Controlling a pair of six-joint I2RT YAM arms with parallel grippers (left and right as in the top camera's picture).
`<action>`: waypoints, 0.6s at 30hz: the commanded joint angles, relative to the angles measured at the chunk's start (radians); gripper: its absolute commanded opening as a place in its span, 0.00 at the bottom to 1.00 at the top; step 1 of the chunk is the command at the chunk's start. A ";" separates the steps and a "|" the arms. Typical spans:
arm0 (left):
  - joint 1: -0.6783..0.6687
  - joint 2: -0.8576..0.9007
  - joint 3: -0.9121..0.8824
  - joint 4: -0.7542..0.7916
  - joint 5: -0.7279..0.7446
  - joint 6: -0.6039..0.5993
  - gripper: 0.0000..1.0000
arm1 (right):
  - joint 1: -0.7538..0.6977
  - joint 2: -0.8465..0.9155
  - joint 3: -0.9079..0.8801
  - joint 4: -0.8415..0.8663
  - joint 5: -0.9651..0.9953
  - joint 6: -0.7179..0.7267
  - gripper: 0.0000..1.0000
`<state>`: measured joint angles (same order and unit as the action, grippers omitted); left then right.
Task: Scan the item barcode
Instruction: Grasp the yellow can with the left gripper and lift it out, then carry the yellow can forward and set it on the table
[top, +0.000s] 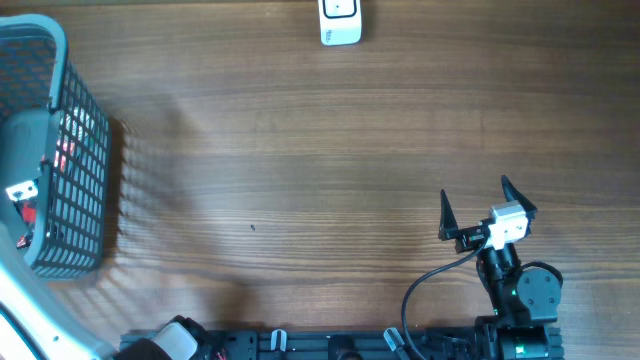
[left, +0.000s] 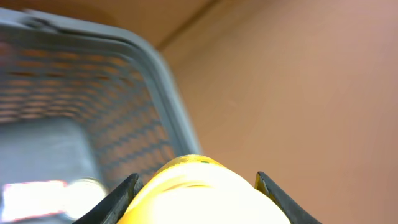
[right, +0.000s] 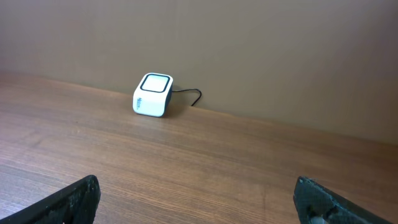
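In the left wrist view a yellow rounded item (left: 199, 199), overexposed and blurred, fills the space between my left gripper's (left: 196, 177) two dark fingers, which are shut on its sides. No barcode shows on it. From overhead my left arm (top: 25, 150) is raised high by the grey mesh basket (top: 85, 150) at the table's left edge, and the item is out of view. The white cube scanner (top: 340, 22) stands at the far edge of the table, also seen as the scanner (right: 152, 94) with its cable. My right gripper (top: 487, 205) hovers at the near right, open and empty, fingers (right: 74, 199) wide apart.
The basket's grey wall (left: 124, 93) rises close behind the held item, with something red and white low inside the basket (top: 62, 150). Bare wooden table (top: 300, 180) lies between basket, scanner and right arm. A wall stands right behind the scanner.
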<state>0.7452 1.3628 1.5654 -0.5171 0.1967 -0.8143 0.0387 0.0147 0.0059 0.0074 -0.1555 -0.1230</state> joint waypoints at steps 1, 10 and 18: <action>-0.008 -0.045 0.006 0.039 0.233 -0.127 0.46 | 0.001 -0.010 -0.001 0.003 0.007 0.019 1.00; -0.195 -0.045 0.006 0.045 0.245 -0.169 0.47 | 0.001 -0.005 -0.001 0.003 0.007 0.018 1.00; -0.554 0.006 0.006 0.042 0.061 -0.095 0.46 | 0.001 -0.005 -0.001 0.003 0.007 0.018 1.00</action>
<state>0.3252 1.3357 1.5650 -0.4778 0.3672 -0.9596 0.0387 0.0147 0.0059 0.0071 -0.1555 -0.1230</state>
